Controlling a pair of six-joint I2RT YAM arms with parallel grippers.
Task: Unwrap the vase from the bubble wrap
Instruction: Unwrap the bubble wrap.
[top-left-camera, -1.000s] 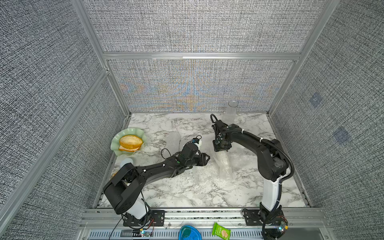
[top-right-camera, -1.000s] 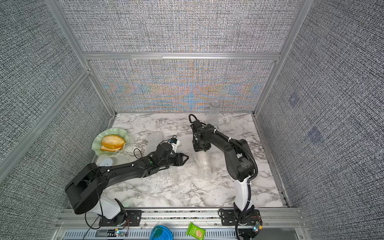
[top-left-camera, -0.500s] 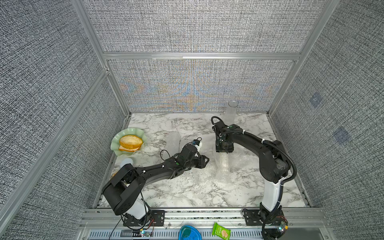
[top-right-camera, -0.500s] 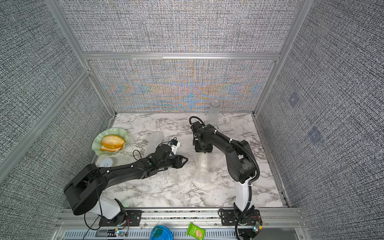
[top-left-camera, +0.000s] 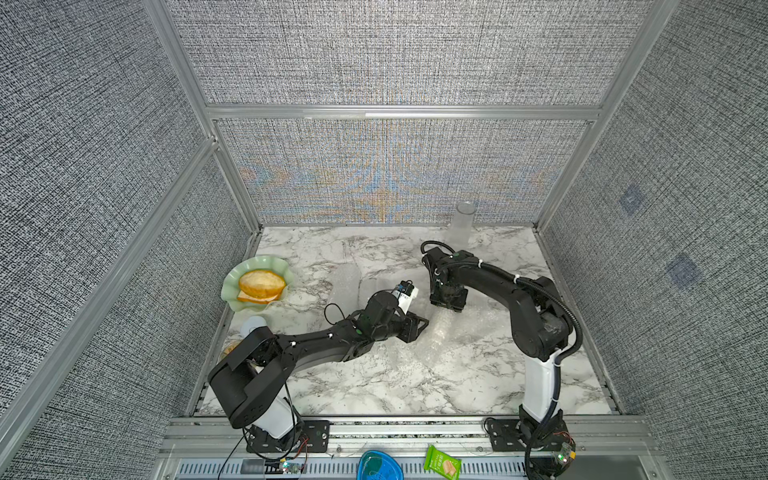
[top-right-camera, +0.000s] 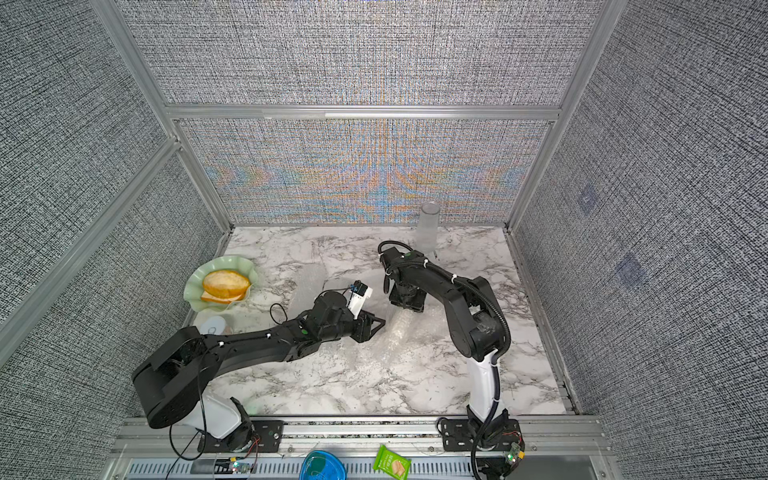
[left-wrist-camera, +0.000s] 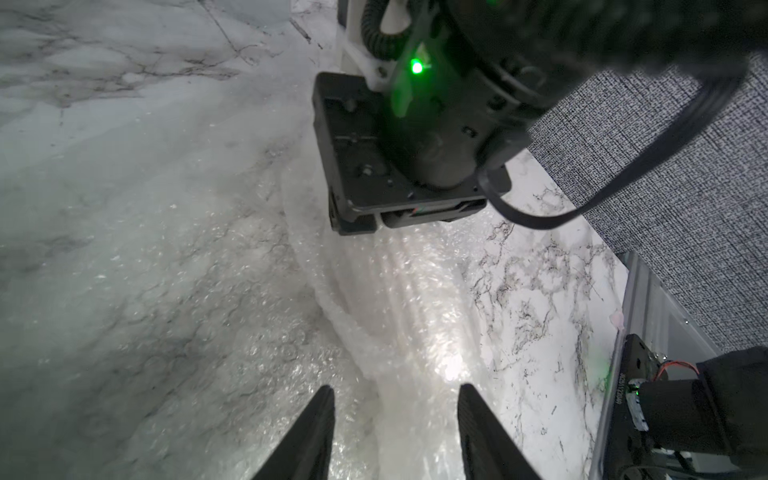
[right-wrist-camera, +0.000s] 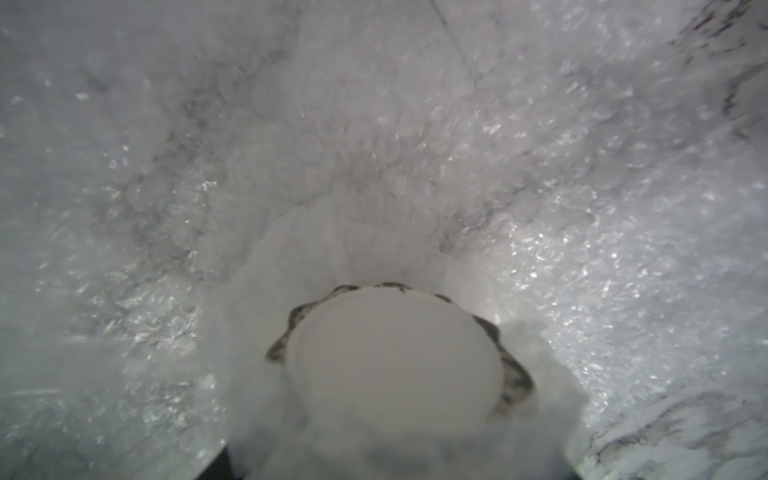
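The left gripper has shifted slightly rightward. The left gripper (left-wrist-camera: 395, 388), jaws parted and empty, hovers over mid-table bubble wrap (top-left-camera: 440, 332); the right gripper (top-left-camera: 446, 303), jaws hidden, tops the wrapped vase (right-wrist-camera: 395, 365). Tugging snagged wrap could topple it.

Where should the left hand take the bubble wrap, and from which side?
Probably the raised ridge of the bubble wrap just ahead of the open left hand, approached low from that arm's side, jaws astride it. The ridge stands off the marble, while the sheet beside it lies flat; the right hand occupies the far end.
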